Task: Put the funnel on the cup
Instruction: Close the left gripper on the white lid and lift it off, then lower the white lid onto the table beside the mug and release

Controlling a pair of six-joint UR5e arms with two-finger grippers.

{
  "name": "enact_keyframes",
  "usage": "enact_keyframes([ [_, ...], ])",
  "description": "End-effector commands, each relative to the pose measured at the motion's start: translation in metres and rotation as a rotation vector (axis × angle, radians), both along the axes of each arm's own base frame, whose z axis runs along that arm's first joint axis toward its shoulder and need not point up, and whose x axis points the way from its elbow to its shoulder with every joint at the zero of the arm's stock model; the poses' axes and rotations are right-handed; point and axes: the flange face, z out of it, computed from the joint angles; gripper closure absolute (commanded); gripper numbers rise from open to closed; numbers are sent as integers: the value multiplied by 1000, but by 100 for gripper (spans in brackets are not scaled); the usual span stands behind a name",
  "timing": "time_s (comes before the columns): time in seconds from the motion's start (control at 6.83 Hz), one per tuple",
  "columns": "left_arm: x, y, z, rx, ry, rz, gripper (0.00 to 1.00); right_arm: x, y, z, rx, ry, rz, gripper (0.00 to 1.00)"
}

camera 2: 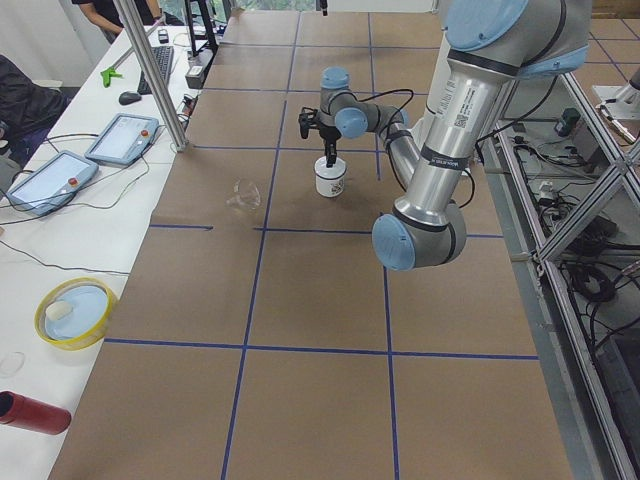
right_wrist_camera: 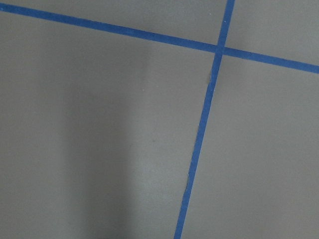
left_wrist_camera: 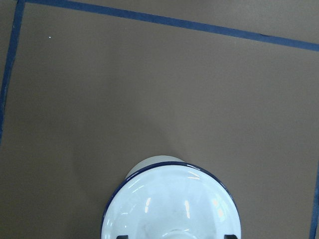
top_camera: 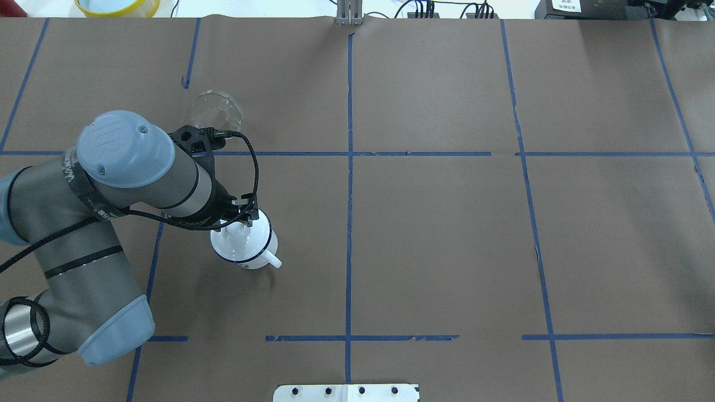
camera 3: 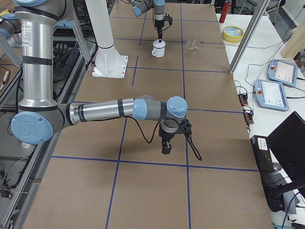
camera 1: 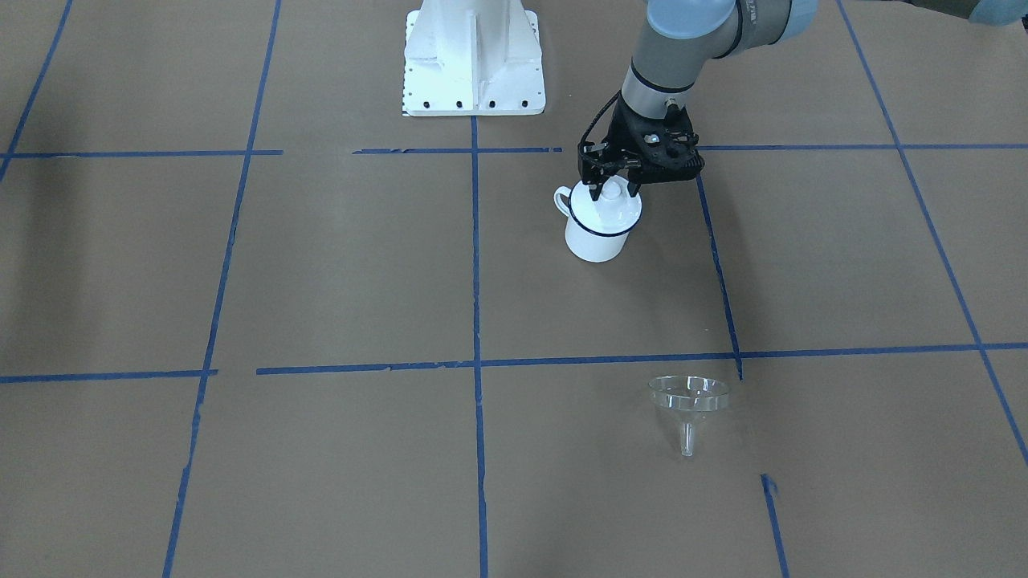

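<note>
On the tabletop (camera 1: 321, 281), well out from the robot, the funnel (camera 1: 689, 399) rests alone, with its thin spout pointing away from the robot. The cup (camera 1: 593, 237) stands upright well apart from it, closer to the robot. A white lid (camera 1: 612, 210) with a knob covers its mouth. The left fingers (camera 1: 595, 189) hang over the lid, spread open on either side of the knob, and as far as we can see they are not squeezing it.

We think the step now is taking the lid off, since the funnel cannot go on a covered cup. Next the fingers must close on the knob, lift straight up, and set the lid down away from both things. We see nothing standing between cup and funnel. The funnel is nearer the far edge, though not at it. The right fingers (camera 3: 166, 148) hang clear of the table, far off. We cannot tell if they are open.
</note>
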Motion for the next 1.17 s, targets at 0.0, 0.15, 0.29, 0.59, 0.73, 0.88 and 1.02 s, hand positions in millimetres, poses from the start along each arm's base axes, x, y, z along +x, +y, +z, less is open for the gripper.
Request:
enact_keyframes([
  [0.0,1,1,1,-1,-1,1,73,0,0,0,0,0,0,0],
  [0.15,-2,1,-2,3,4,0,90,0,0,0,0,0,0,0],
  [0.29,-7,3,-6,-3,-3,-1,100,0,0,0,0,0,0,0],
  [0.59,-79,-31,-49,42,-46,-59,100,0,0,0,0,0,0,0],
  [0.73,-115,-43,-61,80,-84,-57,100,0,-1,-1,1,0,0,0],
  [0.88,-150,-57,-58,153,-103,-54,100,0,0,0,0,0,0,0],
  [1.02,-160,-57,-36,180,-132,-15,100,0,0,1,-2,0,0,0],
])
